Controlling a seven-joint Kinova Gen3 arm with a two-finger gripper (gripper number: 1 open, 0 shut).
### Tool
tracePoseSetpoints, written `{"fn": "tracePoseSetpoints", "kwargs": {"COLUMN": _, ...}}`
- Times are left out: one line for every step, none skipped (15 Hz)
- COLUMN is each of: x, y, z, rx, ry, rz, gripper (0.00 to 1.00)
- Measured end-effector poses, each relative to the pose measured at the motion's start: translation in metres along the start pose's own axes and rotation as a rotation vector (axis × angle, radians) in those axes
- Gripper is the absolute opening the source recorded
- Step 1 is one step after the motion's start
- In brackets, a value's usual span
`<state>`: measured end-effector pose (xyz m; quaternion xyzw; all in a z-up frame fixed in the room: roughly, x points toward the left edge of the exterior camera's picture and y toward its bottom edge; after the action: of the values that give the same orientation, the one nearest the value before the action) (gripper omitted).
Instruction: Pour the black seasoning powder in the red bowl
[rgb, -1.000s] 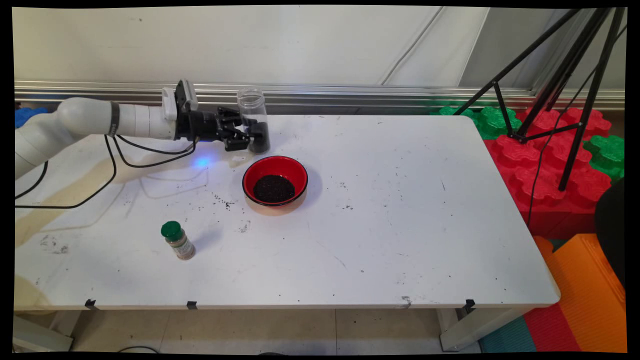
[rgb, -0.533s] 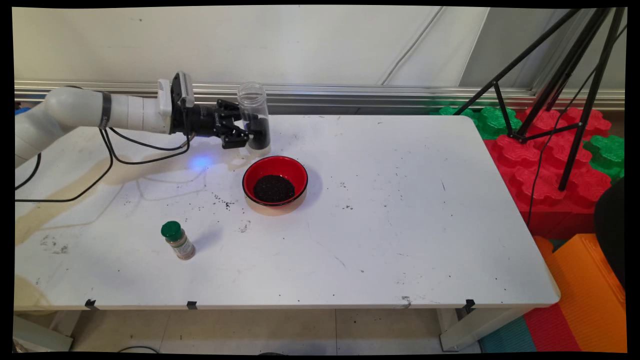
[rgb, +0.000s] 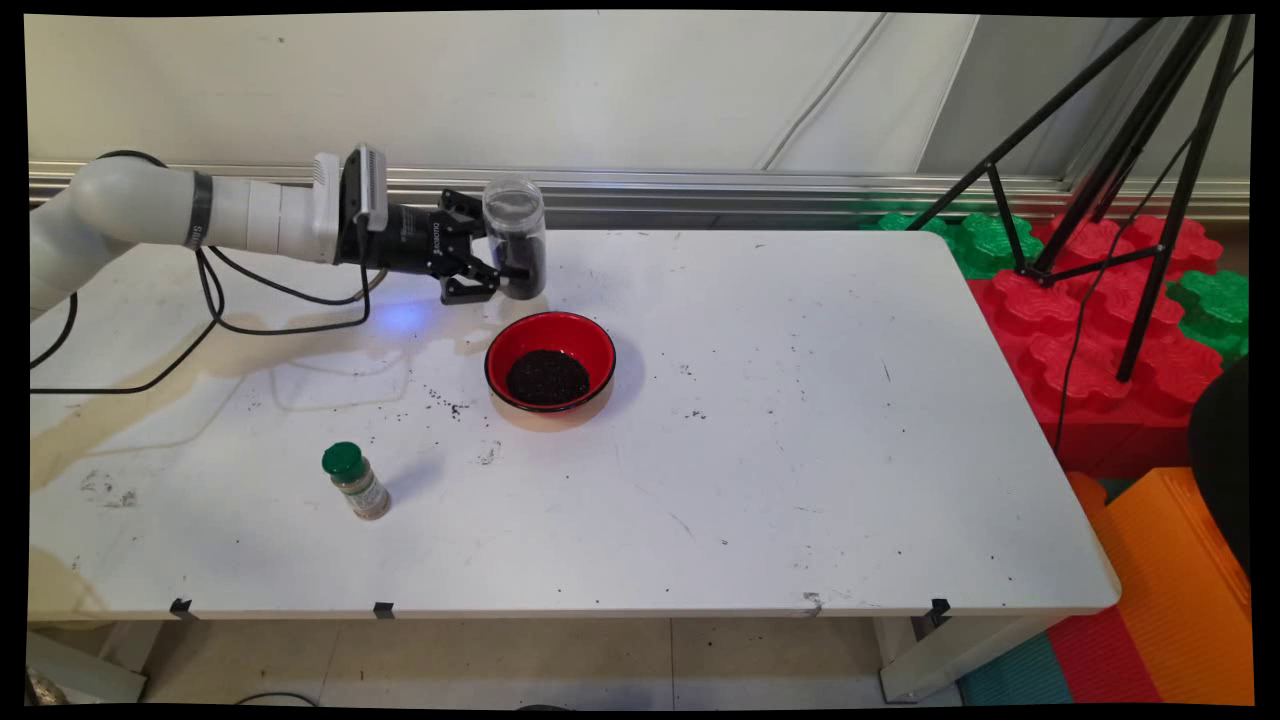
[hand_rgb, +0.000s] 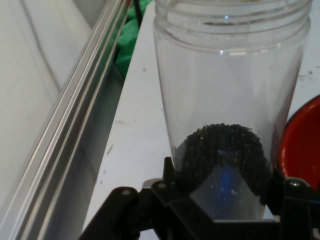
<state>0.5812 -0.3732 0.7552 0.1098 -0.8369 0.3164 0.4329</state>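
Gripper (rgb: 500, 268) clamps a lidless clear jar (rgb: 516, 238) behind the red bowl (rgb: 550, 362), upper left.
Tilting further could scatter dark grains onto the table (rgb: 800, 420).

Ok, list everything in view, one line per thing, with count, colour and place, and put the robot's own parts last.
Jar: one, clear plastic, no lid, dark grains in its lower part; held above the table's back part, behind the bowl.
Bowl: one, red inside with a black rim, a heap of dark grains in it; on the table left of centre.
Spice bottle: one, green cap, brownish contents; upright near the table's front left.
Table: one, white, scuffed, scattered dark specks.
Tripod: one, black; right of the table on the foam blocks.
Foam blocks: several, red, green, orange; on the floor at right.
Arm: one, white, black cables hanging; comes in from the left.
Pincer: one, black; shut on the jar's lower part.
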Motion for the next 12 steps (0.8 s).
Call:
{"fn": "tracePoseSetpoints", "kwargs": {"x": 0.002, "y": 0.002, "z": 0.001, "rx": -0.007, "ry": 0.0, "rz": 0.034, "gripper": 0.0}}
{"fn": "tracePoseSetpoints", "kwargs": {"x": 0.005, "y": 0.003, "z": 0.001, "rx": -0.013, "ry": -0.001, "rz": 0.074, "gripper": 0.0}}
{"fn": "tracePoseSetpoints", "kwargs": {"x": 0.007, "y": 0.004, "z": 0.002, "rx": -0.019, "ry": -0.002, "rz": 0.113, "gripper": 0.0}}
{"fn": "tracePoseSetpoints", "kwargs": {"x": 0.008, "y": 0.005, "z": 0.003, "rx": -0.024, "ry": -0.004, "rz": 0.145, "gripper": 0.0}}
{"fn": "tracePoseSetpoints", "kwargs": {"x": 0.01, "y": 0.006, "z": 0.004, "rx": -0.029, "ry": -0.008, "rz": 0.184, "gripper": 0.0}}
{"fn": "tracePoseSetpoints", "kwargs": {"x": 0.011, "y": 0.007, "z": 0.005, "rx": -0.033, "ry": -0.012, "rz": 0.222, "gripper": 0.0}}
{"fn": "tracePoseSetpoints", "kwargs": {"x": 0.012, "y": 0.007, "z": 0.006, "rx": -0.036, "ry": -0.016, "rz": 0.254, "gripper": 0.0}}
{"fn": "tracePoseSetpoints", "kwargs": {"x": 0.012, "y": 0.008, "z": 0.007, "rx": -0.039, "ry": -0.022, "rz": 0.29, "gripper": 0.0}}
{"fn": "tracePoseSetpoints", "kwargs": {"x": 0.012, "y": 0.008, "z": 0.008, "rx": -0.041, "ry": -0.028, "rz": 0.325, "gripper": 0.0}}
{"fn": "tracePoseSetpoints", "kwargs": {"x": 0.012, "y": 0.008, "z": 0.009, "rx": -0.043, "ry": -0.033, "rz": 0.354, "gripper": 0.0}}
{"fn": "tracePoseSetpoints", "kwargs": {"x": 0.012, "y": 0.008, "z": 0.01, "rx": -0.044, "ry": -0.04, "rz": 0.389, "gripper": 0.0}}
{"fn": "tracePoseSetpoints", "kwargs": {"x": 0.012, "y": 0.008, "z": 0.011, "rx": -0.046, "ry": -0.046, "rz": 0.419, "gripper": 0.0}}
